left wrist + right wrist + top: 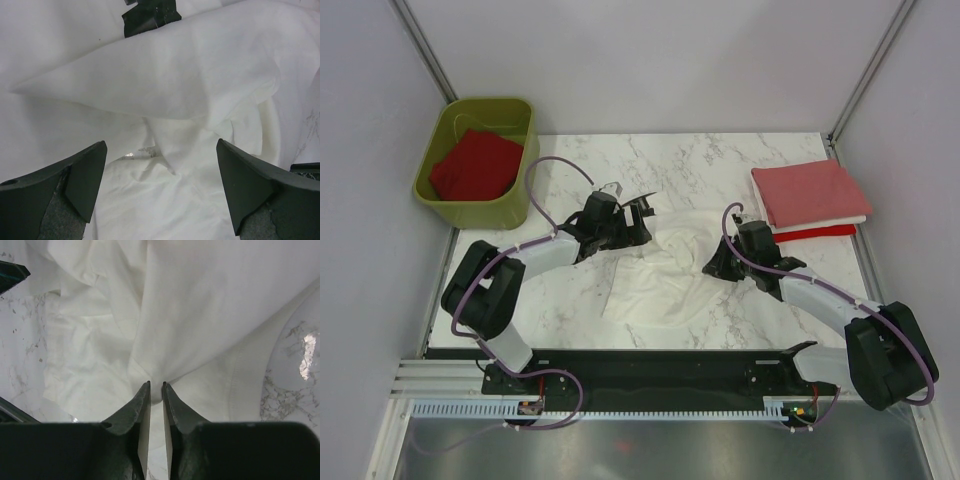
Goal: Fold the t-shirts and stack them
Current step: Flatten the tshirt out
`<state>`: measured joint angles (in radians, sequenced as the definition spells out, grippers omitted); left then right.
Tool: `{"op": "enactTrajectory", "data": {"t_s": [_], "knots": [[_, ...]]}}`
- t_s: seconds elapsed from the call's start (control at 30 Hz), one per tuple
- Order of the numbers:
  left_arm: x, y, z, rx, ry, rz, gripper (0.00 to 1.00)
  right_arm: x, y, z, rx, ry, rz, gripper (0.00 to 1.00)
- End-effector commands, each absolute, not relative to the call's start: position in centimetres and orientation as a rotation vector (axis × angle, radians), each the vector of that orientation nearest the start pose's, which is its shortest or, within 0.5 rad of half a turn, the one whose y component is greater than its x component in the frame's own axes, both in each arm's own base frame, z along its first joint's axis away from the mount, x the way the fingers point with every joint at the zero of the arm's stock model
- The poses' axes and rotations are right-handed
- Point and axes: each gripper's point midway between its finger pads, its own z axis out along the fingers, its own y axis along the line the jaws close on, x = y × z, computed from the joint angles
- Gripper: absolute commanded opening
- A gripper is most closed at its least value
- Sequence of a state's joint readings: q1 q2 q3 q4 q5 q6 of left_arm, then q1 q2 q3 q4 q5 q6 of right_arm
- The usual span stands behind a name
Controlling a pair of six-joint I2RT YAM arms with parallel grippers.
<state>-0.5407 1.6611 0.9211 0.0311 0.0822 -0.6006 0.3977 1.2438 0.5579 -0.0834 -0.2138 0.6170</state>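
Olive-green tub [480,212] at the far left of the marble table [700,170] holds a loosely bundled red t-shirt [475,168], not yet folded.

Next comes the left gripper [642,220]. It hovers over the left part of the white t-shirt [655,285] with its jaws spread wide and nothing between them. Its wrist view shows only rumpled cloth below the open fingers [85,180].

The white t-shirt lies crumpled in the middle of the table between the two arms, heaped in soft ridges and not spread flat. It looks thin, light and limp. It should drape and sag from any single hold, and its layers may slide over one another. A hem, shoulder seam or sleeve edge would likely give a surer grip than a fold in the middle, and two holds set well apart should help it spread.

The right gripper [156,390] is low on the shirt's right side. Its jaws are nearly together and pinch a raised ridge of the white cloth at their tips. A stitched hem runs just beside that pinch.

At the far right a salmon pink t-shirt [808,190] lies neatly folded on top of a stack, with white and red layers showing under it.
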Motion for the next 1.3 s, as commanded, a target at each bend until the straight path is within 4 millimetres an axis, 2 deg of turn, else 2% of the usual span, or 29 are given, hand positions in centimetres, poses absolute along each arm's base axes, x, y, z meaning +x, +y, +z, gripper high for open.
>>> {"op": "enactTrajectory", "data": {"t_s": [0.0, 0.1, 0.17, 0.23, 0.47, 0.5, 0.57, 0.73, 1.13, 1.17, 1.23, 1.27], "knots": [[35.0, -25.5, 8.8, -0.005, 2.323, -0.689, 0.98, 27.5, 18.7, 8.0, 0.131, 2.382, 0.781, 0.22], [34.9, -25.4, 8.8, -0.005, 2.323, -0.689, 0.98, 27.4, 18.6, 8.1, 0.122, 2.382, 0.773, 0.17], [34.9, -25.4, 8.8, -0.005, 2.323, -0.689, 0.98, 27.2, 18.5, 8.0, 0.118, 2.388, 0.773, 0.18], [35.0, -25.5, 8.9, -0.004, 2.32, -0.692, 0.98, 26.9, 18.6, 7.8, 0.122, 2.394, 0.783, 0.32], [35.0, -25.4, 9.0, -0.007, 2.318, -0.691, 0.98, 25.5, 18.9, 7.6, 0.119, 2.384, 0.829, 0.43], [34.9, -25.4, 8.9, -0.006, 2.319, -0.689, 0.98, 25.4, 18.8, 7.4, 0.126, 2.387, 0.828, 0.5], [34.9, -25.4, 9.0, -0.005, 2.318, -0.691, 0.98, 25.2, 18.9, 7.5, 0.116, 2.383, 0.825, 0.56], [34.9, -25.3, 9.1, -0.008, 2.315, -0.686, 0.98, 25.1, 18.8, 7.3, 0.105, 2.383, 0.774, 0.59], [34.9, -25.2, 9.2, -0.007, 2.312, -0.687, 0.98, 26.2, 19.7, 6.1, 0.098, 2.416, 0.722, 0.49], [34.9, -25.2, 9.2, -0.007, 2.312, -0.687, 0.98, 26.2, 19.8, 6.1, 0.089, 2.416, 0.722, 0.38], [34.9, -25.3, 9.2, -0.006, 2.311, -0.69, 0.98, 26.3, 19.8, 6.1, 0.087, 2.417, 0.717, 0.25], [34.9, -25.3, 9.4, -0.006, 2.308, -0.691, 0.98, 26.4, 19.8, 6.2, 0.079, 2.414, 0.712, 0.13]]}}
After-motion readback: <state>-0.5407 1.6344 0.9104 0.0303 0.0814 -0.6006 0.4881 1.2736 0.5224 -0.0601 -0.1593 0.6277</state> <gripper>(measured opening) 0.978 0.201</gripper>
